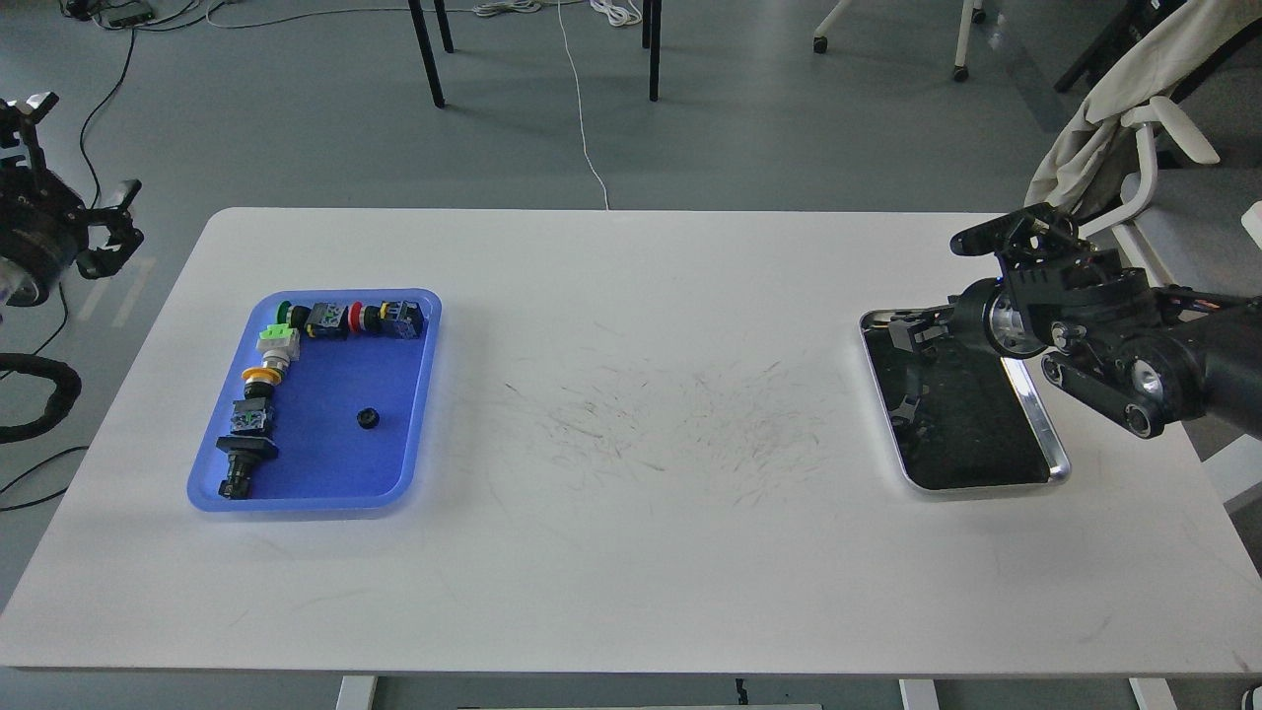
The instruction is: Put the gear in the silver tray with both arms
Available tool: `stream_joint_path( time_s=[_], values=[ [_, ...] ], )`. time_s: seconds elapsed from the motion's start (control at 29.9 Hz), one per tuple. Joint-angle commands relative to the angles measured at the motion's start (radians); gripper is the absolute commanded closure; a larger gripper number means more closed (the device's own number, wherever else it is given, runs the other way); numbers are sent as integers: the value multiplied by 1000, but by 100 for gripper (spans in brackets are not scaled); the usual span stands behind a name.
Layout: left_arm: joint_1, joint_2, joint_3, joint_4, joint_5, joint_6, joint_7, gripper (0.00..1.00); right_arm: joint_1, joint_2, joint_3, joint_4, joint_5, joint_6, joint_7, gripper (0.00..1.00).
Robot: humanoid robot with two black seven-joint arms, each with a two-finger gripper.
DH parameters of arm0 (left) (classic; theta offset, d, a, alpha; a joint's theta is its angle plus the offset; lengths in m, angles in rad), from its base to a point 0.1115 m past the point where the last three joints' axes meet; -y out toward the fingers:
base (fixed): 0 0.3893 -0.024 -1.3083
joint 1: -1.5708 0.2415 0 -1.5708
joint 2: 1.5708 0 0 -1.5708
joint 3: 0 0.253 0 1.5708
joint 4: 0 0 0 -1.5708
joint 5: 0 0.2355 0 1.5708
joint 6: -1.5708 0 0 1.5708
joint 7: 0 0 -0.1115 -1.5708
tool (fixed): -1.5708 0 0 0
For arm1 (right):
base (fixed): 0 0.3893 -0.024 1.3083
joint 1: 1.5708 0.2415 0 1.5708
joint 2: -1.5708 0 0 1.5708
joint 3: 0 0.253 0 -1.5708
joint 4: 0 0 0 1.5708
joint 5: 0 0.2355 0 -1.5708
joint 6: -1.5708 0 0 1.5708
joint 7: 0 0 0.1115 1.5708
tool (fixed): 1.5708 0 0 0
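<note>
A robotics lab or test room is indicated here. A plain white worktop (631, 444) is seen on a grey floor (749, 148), its surface marked with many dark scuffs (680, 424). Loose cables (582, 108) are trailed across the floor, and black table legs (426, 54) and castored chair bases (892, 39) are set behind. Industrial push-button switches (335, 319) are laid out in a blue plastic tray (394, 473), and a cloth is draped over a white chair (1144, 148).

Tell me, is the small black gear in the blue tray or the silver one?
In the blue tray. The small black gear sits on its floor, apart from the row of push buttons. No gear can be made out in the silver tray.
</note>
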Motion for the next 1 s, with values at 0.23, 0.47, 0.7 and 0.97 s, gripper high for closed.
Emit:
stream_joint_path(
  time_s=[0.23,0.47,0.7,0.97],
  values=[
    [0,53,10,-19,8,-38,6,1,26,-47,194,8,278,-11,-6,20],
    [0,85,21,-62,22,-38,5,1,17,-90,384,11,450,-18,-8,19],
    [7,190,76,-233,95,-38,0,1,-7,-126,429,14,716,-65,-8,18],
    [39,297,107,-500,335,-38,-8,1,-41,-153,482,11,934,-69,-5,16]
  ],
)
